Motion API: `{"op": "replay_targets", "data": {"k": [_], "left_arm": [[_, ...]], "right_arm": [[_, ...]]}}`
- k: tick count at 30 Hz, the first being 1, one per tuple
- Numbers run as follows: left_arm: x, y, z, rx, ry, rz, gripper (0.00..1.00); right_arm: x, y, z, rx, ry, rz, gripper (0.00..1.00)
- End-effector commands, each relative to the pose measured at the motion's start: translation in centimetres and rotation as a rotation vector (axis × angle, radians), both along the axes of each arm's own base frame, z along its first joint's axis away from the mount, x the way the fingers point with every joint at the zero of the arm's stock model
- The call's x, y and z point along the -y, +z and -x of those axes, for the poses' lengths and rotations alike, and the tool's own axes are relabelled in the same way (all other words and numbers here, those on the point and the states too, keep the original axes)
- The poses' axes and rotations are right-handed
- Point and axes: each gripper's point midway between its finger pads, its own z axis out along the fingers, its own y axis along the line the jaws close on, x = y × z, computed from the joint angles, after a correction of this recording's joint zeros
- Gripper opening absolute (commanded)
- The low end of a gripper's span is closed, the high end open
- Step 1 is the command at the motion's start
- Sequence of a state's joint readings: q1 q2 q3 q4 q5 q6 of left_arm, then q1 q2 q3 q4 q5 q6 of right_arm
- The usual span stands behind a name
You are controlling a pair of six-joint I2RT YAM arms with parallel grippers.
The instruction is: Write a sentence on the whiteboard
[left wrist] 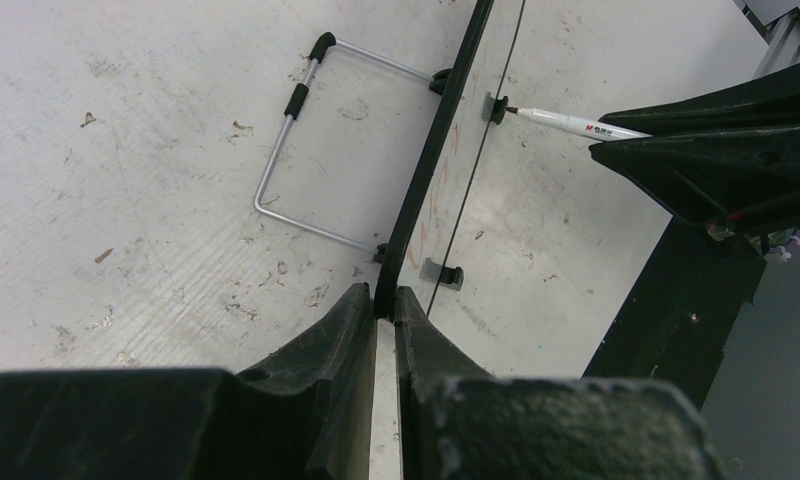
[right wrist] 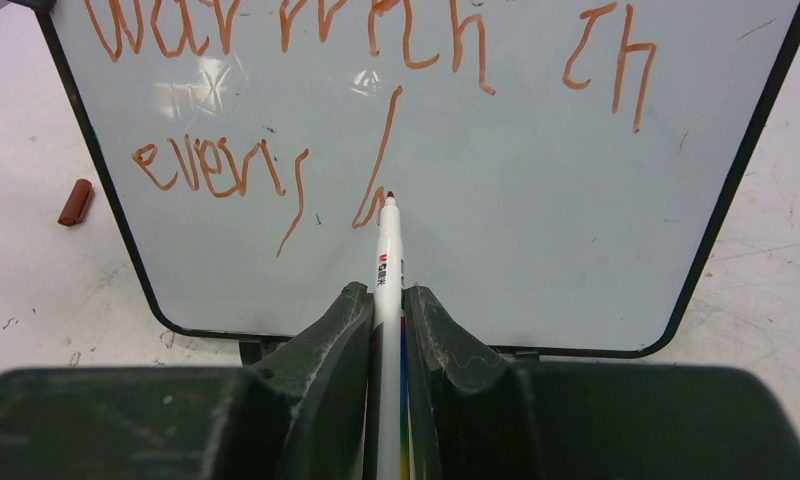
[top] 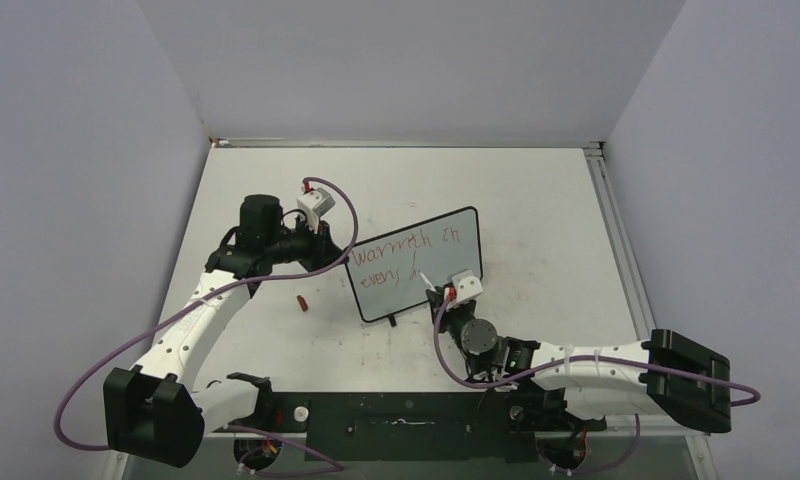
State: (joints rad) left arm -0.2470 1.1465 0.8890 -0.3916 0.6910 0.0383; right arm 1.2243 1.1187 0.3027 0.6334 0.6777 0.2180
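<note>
Right wrist view told pretty much the whole story: the right gripper (right wrist: 388,300) was clamped tight on a white marker (right wrist: 388,250), and the pen's long axis ran straight out between the fingers toward the face of the whiteboard (right wrist: 536,240), more or less square-on. The tip sat at the bottom of a long slanted red stroke, just right of "every" on line 2 of the sentence (right wrist: 387,130). I honestly couldn't tell if it was touching the surface or just off it. Line 1 read something like "warmth th", so 2 messy lines so far. My guess is the last word was only 1 stroke in. What mattered for the next bit was that the bare board lay to the right of the tip, so the pen would want to travel that way along the lower line. The board itself stood propped up near the middle of the table (top: 536,200), turned at an angle between the 2 arms, on a wire stand (left wrist: 286,150) behind it. The left gripper (left wrist: 384,300) was pinched shut on the frame at the board's left edge, steadying it. So the right arm was the 1 facing the writing side. The marker's reddish cap (right wrist: 74,202) lay loose on the table just left of the board. No trays or bins showed up in any view.
</note>
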Motion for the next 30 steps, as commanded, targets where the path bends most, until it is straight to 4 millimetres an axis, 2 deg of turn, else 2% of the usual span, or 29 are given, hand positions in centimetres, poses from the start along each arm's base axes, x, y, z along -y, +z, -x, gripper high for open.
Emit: {"op": "replay_targets", "data": {"k": [1,19,30], "left_arm": [[-0.7,-1.2,0.3,-0.031,0.018,-0.038,0.0],[-0.7,-1.3,0.3,-0.035,0.019,-0.041,0.0],[-0.7,-1.2,0.3,-0.033,0.018,-0.04,0.0]], "right_arm": [[0.4,2.4,-1.0,0.048,-0.037,-0.037,0.05],[-0.6,2.3,-2.1,0.071,-0.019,-0.033,0.05],[-0.2,0.0,-1.6,0.013,-0.016,-0.007,0.05]]}}
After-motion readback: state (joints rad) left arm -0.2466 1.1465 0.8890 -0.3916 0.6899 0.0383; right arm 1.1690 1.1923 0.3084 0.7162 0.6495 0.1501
